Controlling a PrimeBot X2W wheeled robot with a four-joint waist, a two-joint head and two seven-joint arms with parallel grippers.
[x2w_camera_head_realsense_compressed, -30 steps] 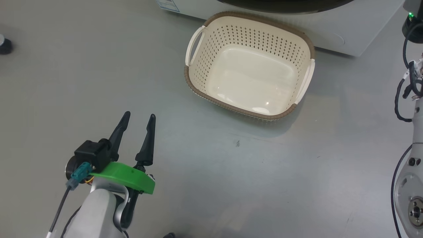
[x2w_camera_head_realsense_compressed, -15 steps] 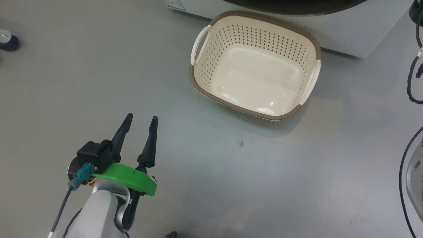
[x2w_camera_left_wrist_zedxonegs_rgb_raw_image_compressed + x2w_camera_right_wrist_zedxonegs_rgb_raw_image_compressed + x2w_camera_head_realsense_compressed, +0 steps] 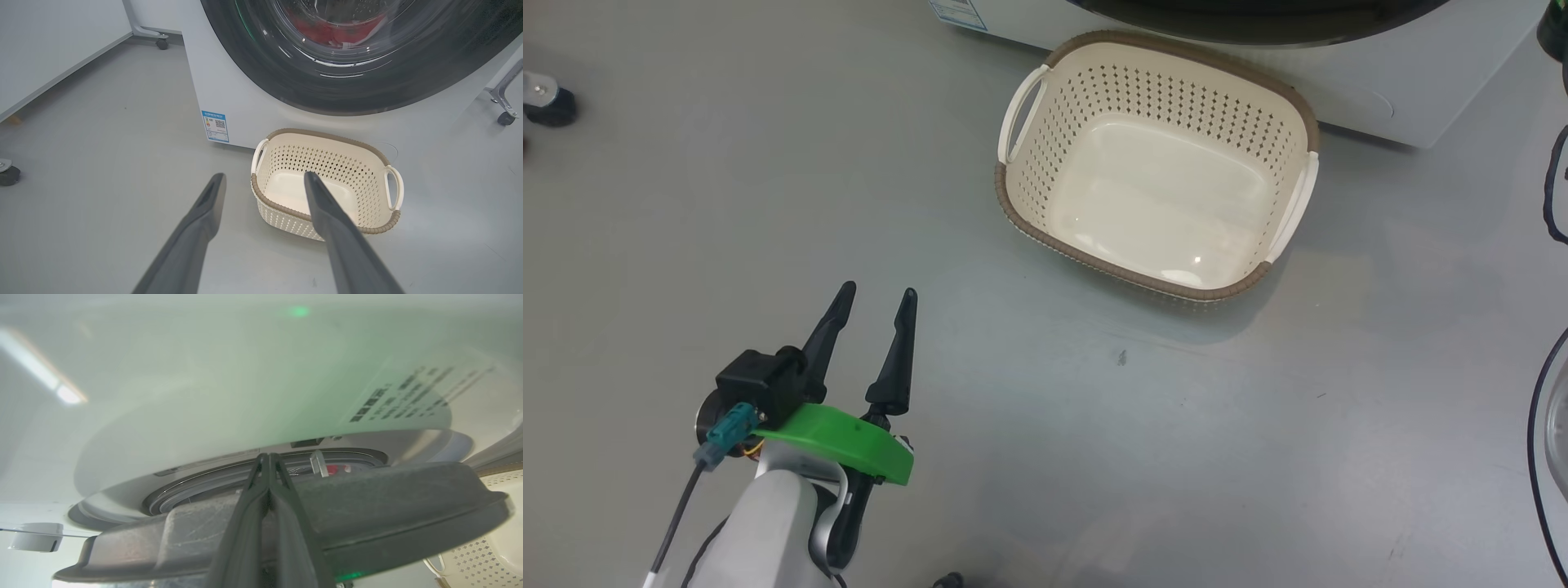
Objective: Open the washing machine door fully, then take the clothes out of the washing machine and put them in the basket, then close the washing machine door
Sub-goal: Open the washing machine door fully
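The cream basket (image 3: 1286, 110) stands empty on the grey floor, right in front of the white washing machine (image 3: 1388, 90). The washing machine door (image 3: 265, 69) has a glossy black rim, and red clothes (image 3: 327, 32) show through its glass. My left gripper (image 3: 879, 291) hovers open and empty over the floor, left of and nearer than the basket (image 3: 367, 179). In the right wrist view my right gripper (image 3: 267, 456) is shut, its fingers lying across the dark edge of the door (image 3: 388, 506), which stands slightly off the machine front (image 3: 245, 396). A sliver of red clothes (image 3: 334, 469) shows in the gap.
A black caster (image 3: 547, 102) sits on the floor at the far left. Metal frame legs on casters (image 3: 504, 116) stand to the machine's right and behind it (image 3: 162, 43). A blue sticker (image 3: 215, 125) marks the machine's lower left corner. A black cable (image 3: 1553, 188) hangs at the right edge.
The head camera has shifted a little, so the basket sits lower and further right in view. The right arm's forearm and cables have slid mostly out past the right edge. The left gripper stays open.
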